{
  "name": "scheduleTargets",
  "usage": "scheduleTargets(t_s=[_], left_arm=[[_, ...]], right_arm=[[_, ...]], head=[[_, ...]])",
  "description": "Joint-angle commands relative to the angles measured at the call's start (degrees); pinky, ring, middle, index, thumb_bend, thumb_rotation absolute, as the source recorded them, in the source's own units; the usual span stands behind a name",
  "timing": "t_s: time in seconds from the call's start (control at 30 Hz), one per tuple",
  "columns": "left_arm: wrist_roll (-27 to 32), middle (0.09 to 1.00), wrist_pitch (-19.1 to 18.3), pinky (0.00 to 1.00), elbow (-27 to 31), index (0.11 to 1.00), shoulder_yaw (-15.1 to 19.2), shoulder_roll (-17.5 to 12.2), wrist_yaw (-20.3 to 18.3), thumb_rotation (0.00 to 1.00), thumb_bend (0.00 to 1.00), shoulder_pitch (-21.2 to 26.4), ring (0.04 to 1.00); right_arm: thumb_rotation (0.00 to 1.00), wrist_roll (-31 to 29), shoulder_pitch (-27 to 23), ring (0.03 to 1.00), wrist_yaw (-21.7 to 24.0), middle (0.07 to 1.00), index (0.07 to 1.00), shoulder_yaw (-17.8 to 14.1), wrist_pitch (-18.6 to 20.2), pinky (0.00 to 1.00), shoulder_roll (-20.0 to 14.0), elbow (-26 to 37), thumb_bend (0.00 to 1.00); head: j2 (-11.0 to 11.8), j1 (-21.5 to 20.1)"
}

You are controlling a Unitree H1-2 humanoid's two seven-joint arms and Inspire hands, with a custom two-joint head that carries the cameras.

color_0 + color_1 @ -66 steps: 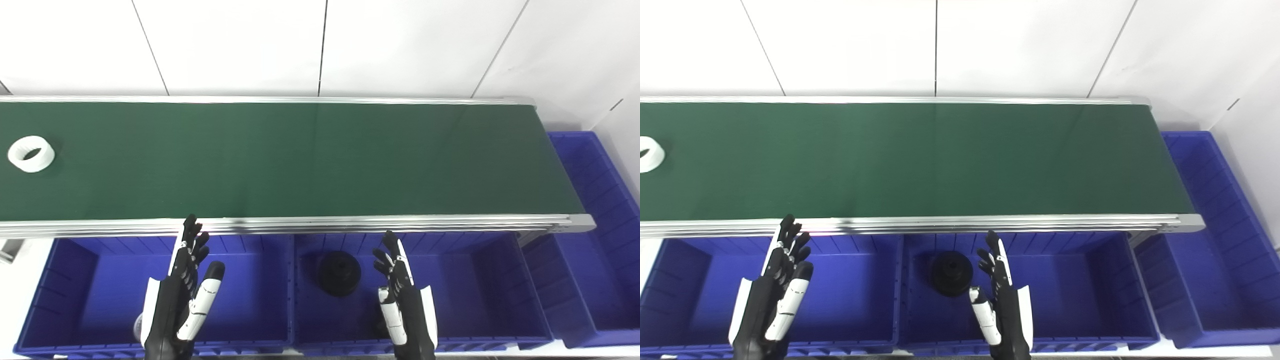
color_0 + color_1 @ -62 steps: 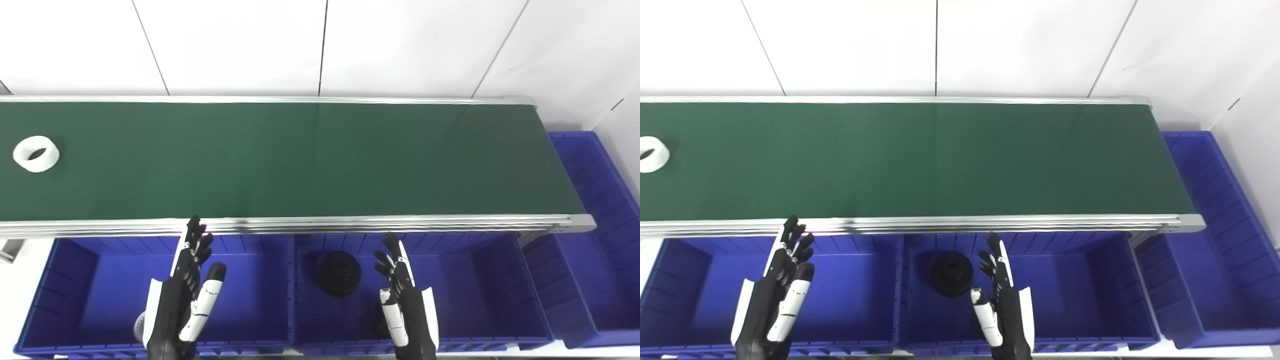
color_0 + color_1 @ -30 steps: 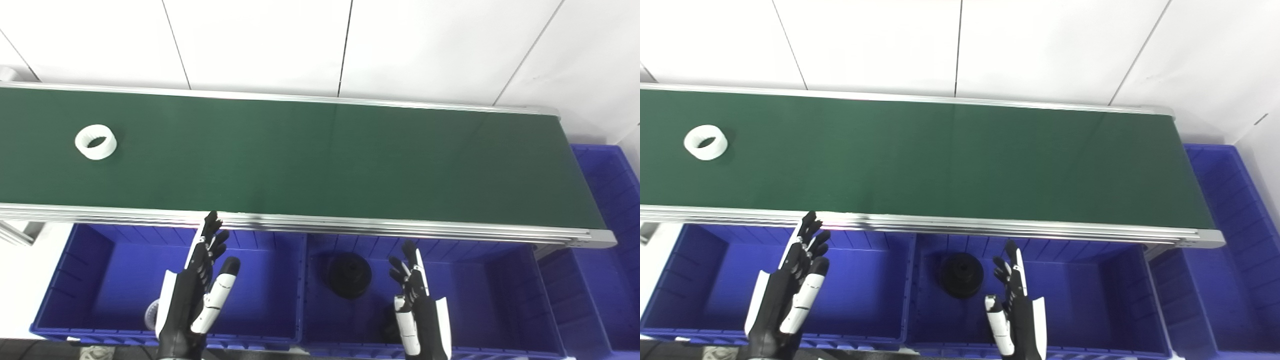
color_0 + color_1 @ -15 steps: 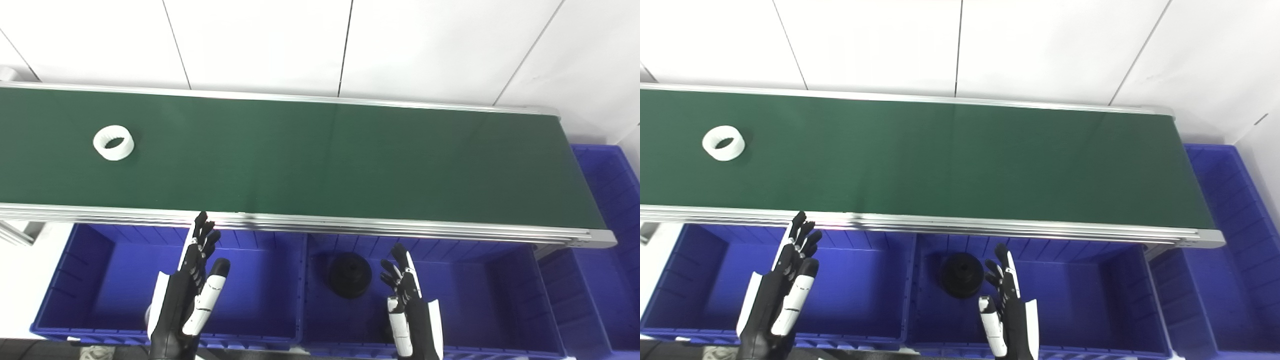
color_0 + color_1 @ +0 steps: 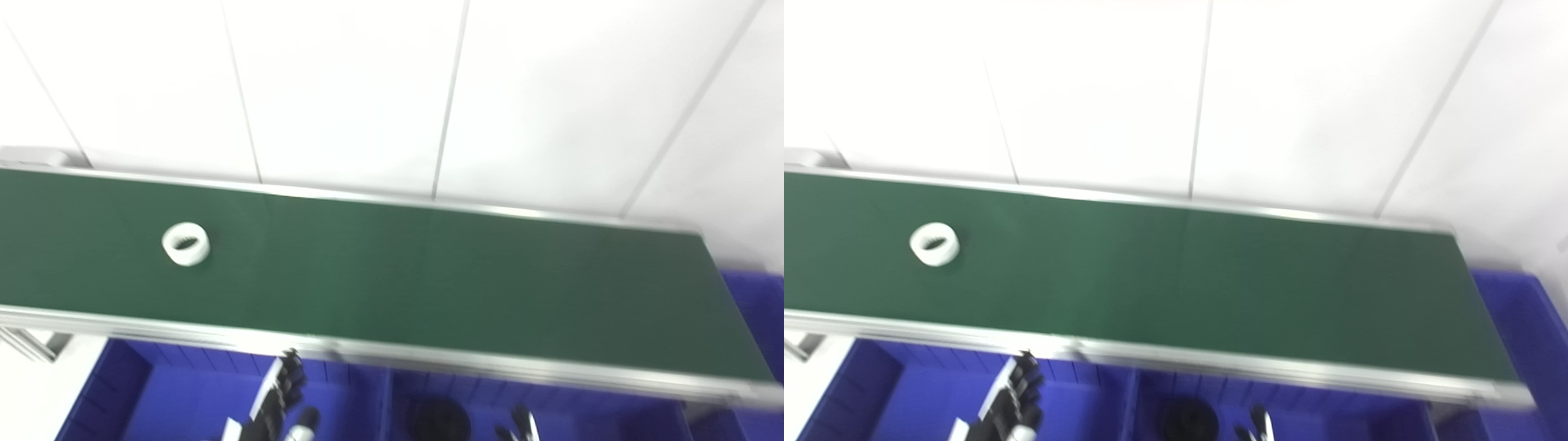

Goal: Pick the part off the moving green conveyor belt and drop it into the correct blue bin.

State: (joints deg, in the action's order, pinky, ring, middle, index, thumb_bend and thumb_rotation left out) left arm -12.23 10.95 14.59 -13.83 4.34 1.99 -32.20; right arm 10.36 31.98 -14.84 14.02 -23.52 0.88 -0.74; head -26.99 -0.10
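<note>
Two hands show only at the bottom edge, both blurred. On the left hand point(image 5: 275, 404) the fingers point(image 5: 291, 373) are stretched upward and spread apart, grasping nothing, their tips close under the near metal rail point(image 5: 184, 331) of the belt and over the left blue bin point(image 5: 153, 392). Of the right hand point(image 5: 520, 427) only a few fingertips rise into view, apart from one another and touching nothing seen; the rest is cut off, so I cannot tell whether it is released or clenched. Just left of those tips, a black round part point(image 5: 438, 421) lies in the middle blue bin point(image 5: 563, 410), which a thin wall separates from the left bin. Beyond the rail the green conveyor belt point(image 5: 429, 275) runs across the whole width, sloping slightly down to the right. A white ring point(image 5: 185, 244) lies flat on its left portion, hole up, well apart from both hands. Another blue bin point(image 5: 1525, 318) sits past the belt's right end. White wall panels point(image 5: 343, 86) fill the background
</note>
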Motion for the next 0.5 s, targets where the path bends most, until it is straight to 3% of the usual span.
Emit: scheduleTargets(t_s=[0.0, 0.47], left_arm=[[-1.63, 0.905, 3.12, 0.8, -0.02, 0.893, -0.41, 1.0, 1.67, 0.75, 0.47, 0.5, 0.868], [-1.86, 0.859, 3.89, 0.69, -1.12, 0.843, -1.3, 1.98, 2.42, 0.65, 0.52, 1.74, 0.825]], right_arm=[[1.0, -0.95, -0.35, 0.922, -0.16, 0.99, 1.0, -0.35, -3.4, 0.9, -0.28, 0.05, 0.73], [1.0, -2.96, -1.32, 0.938, 1.04, 1.0, 1.0, -0.95, -3.39, 0.9, -1.54, -0.42, 0.68]], head=[[0.16, 0.33], [-1.25, 2.69]])
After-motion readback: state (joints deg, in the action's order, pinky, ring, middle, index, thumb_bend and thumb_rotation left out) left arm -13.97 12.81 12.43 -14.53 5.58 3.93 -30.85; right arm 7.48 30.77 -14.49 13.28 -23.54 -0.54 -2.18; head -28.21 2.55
